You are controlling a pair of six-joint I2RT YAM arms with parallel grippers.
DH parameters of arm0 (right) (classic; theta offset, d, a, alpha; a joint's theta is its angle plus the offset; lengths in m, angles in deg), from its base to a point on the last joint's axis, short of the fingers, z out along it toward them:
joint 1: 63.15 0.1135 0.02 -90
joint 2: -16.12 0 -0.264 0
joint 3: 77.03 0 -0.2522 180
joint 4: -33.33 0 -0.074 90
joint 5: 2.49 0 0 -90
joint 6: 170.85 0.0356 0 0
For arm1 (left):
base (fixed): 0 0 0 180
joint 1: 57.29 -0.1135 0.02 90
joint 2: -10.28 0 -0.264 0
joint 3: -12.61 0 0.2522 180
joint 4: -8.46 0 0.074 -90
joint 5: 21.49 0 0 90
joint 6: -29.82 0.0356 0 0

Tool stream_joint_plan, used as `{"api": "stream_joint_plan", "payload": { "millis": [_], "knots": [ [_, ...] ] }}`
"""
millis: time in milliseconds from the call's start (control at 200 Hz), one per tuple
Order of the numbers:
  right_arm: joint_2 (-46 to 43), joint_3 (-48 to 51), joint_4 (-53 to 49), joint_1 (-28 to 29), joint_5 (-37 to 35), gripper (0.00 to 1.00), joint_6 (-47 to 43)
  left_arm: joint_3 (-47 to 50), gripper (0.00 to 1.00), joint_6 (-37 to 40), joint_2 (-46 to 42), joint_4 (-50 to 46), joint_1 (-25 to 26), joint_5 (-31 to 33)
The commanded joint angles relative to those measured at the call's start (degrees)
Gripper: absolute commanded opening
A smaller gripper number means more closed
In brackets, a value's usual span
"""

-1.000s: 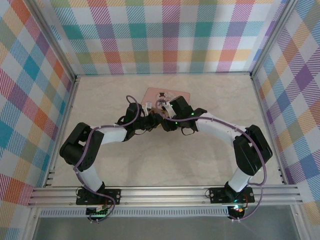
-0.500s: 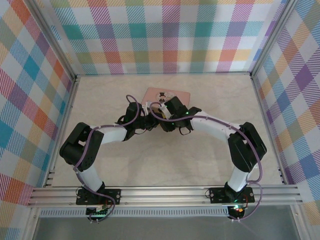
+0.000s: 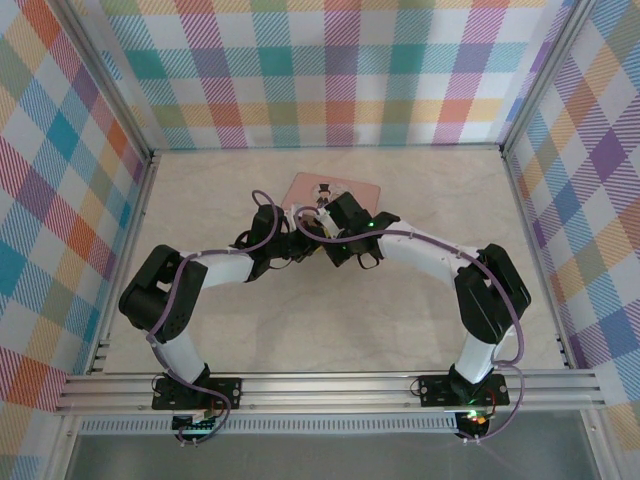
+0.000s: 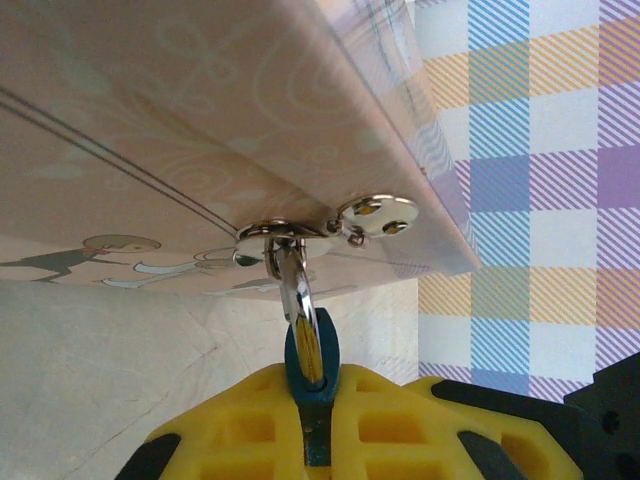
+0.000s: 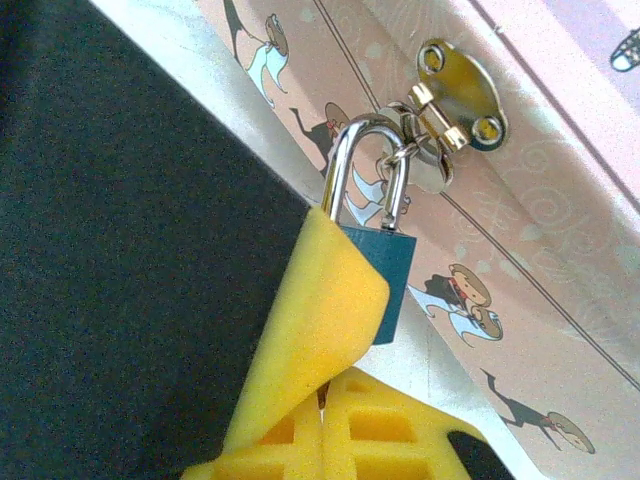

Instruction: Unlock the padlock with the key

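The padlock (image 4: 311, 352) is a small teal body with a silver shackle (image 5: 362, 160) hooked through the hasp (image 5: 455, 88) of the pink tin (image 3: 336, 188). My left gripper (image 4: 312, 400) is shut on the lock body, squeezing it edge-on between yellow fingers. My right gripper (image 5: 325, 415) is shut just beneath the padlock (image 5: 388, 275), and a yellow pad (image 5: 320, 300) lies across the lock's lower left face. A thin brown sliver sits between the right fingers; I cannot tell whether it is the key. From above, the left gripper (image 3: 300, 240) and right gripper (image 3: 322, 226) meet at the tin's near edge.
The tin with its cartoon couple lies towards the back of the pale table (image 3: 400, 320). Checked walls (image 3: 330, 70) close in the back and both sides. A metal rail (image 3: 330, 385) runs along the near edge.
The right gripper has slid a little left, closer to the left gripper, and its jaws have gone from part open to shut. The left arm has held still.
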Motion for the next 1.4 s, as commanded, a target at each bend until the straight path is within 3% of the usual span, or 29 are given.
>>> {"api": "stream_joint_plan", "payload": {
  "millis": [0,140,270,739,944,1129,1394],
  "knots": [
    [0.30,-0.37,2.56,0.42,3.33,0.00,-0.14,-1.30,0.15,1.94,-1.74,1.88,0.62,-2.09],
    [0.30,2.40,5.06,0.38,5.37,0.00,0.55,-0.11,0.36,2.59,-1.92,0.17,0.62,0.02],
    [0.79,5.56,7.22,0.39,6.74,0.00,1.09,2.76,0.43,2.79,-2.16,-0.54,0.21,2.21],
    [2.59,12.27,11.88,0.44,10.50,0.00,1.19,9.22,0.49,4.80,-9.59,-5.99,-3.80,8.66],
    [3.36,12.62,11.90,0.42,9.40,0.00,0.13,7.46,0.51,8.11,-13.50,-12.13,-6.61,11.62],
    [2.72,13.07,12.14,0.44,9.08,0.00,-1.21,5.08,0.60,10.58,-16.00,-16.98,-8.55,17.05],
    [0.85,14.64,13.32,0.42,9.10,0.00,-2.95,-0.75,0.69,14.71,-14.04,-20.81,-10.61,22.14]
  ]
}}
